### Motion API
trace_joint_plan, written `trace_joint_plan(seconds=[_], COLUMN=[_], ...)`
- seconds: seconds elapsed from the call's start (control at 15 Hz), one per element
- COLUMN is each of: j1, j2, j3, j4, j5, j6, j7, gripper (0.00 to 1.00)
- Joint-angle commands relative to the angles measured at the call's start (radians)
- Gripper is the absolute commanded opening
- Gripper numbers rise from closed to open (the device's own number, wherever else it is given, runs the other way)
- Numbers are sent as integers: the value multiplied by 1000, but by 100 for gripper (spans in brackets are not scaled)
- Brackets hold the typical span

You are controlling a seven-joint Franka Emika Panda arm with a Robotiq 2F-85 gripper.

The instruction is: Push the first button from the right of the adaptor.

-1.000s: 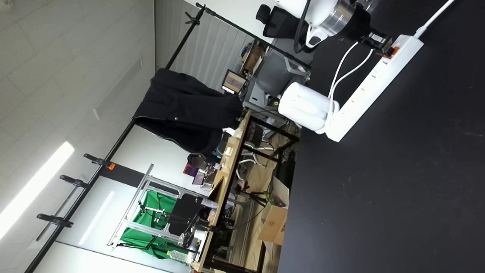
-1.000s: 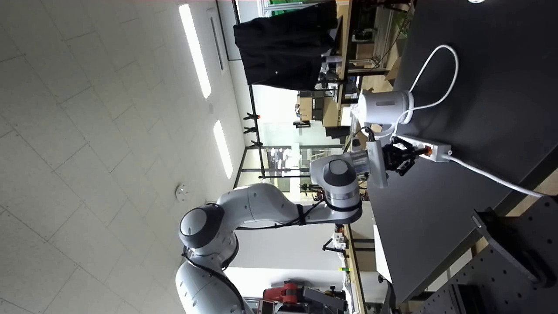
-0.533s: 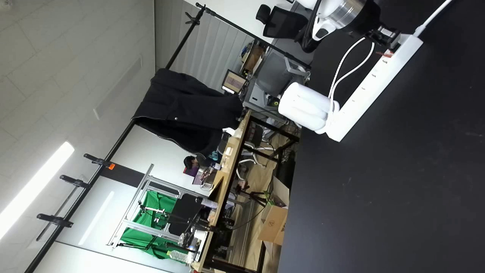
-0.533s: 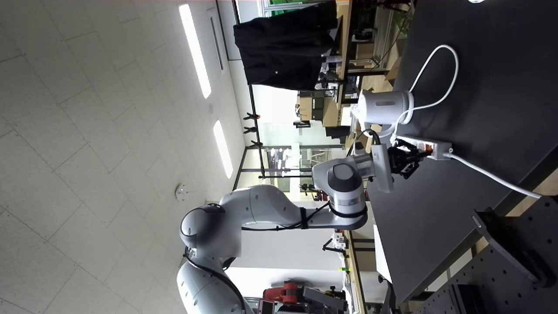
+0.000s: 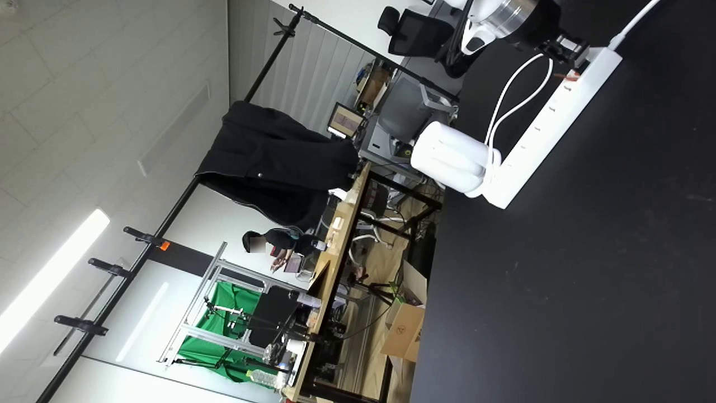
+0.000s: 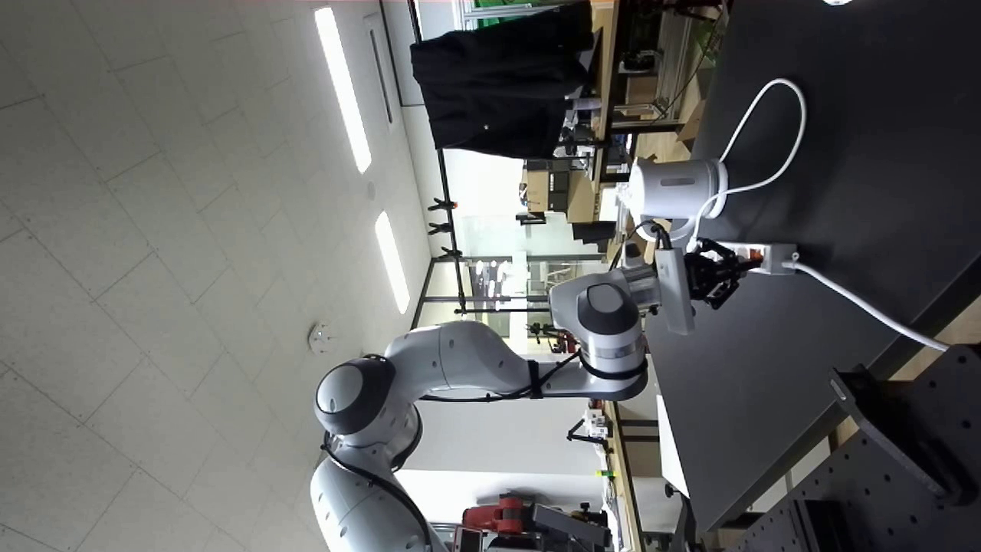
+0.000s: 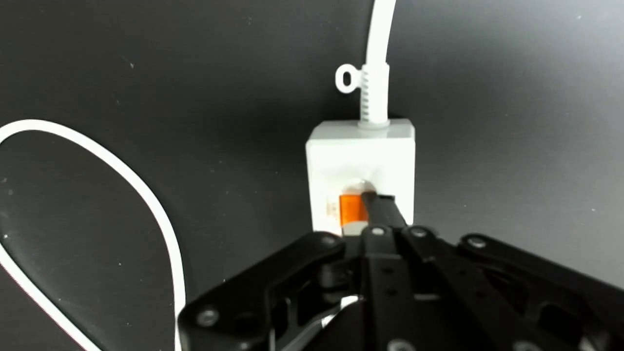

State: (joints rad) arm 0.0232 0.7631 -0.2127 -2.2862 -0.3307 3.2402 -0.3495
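Observation:
The adaptor is a long white power strip (image 5: 540,140) on the dark table, also seen in an exterior view (image 6: 779,259). Its cable end shows in the wrist view (image 7: 360,158). An orange button (image 7: 352,209) sits near that end; it also shows in both exterior views (image 5: 571,75) (image 6: 756,254). My gripper (image 7: 381,207) is shut and holds nothing. Its fingertips are at the button and cover its right part in the wrist view. In both exterior views the gripper (image 5: 580,66) (image 6: 757,264) is down at this end of the strip. I cannot tell whether the tips press the button.
A white kettle (image 5: 450,157) stands at the strip's far end; it also shows in an exterior view (image 6: 678,188). A thin white cable (image 7: 146,187) loops on the table (image 7: 234,87) beside the strip. A thicker white cord (image 7: 380,34) leaves the strip's near end.
The gripper first moved toward the strip's cord end, then slightly back. The strip has shifted slightly on the table. A person has come into view in the background.

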Motion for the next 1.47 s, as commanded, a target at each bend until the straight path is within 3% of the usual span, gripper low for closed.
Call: trace_joint_plan(seconds=[0.0,0.27,1.0,1.2,1.4], j1=[-76,-113,-113,-138,-204], j2=[27,18,16,22,38], j3=[40,62,70,92,148], j4=[39,47,86,102,129], j5=[4,3,2,4,7], j6=[-11,-11,-85,-119,-168], j7=[1,0,1,-4,-26], gripper=[0,0,0,0,0])
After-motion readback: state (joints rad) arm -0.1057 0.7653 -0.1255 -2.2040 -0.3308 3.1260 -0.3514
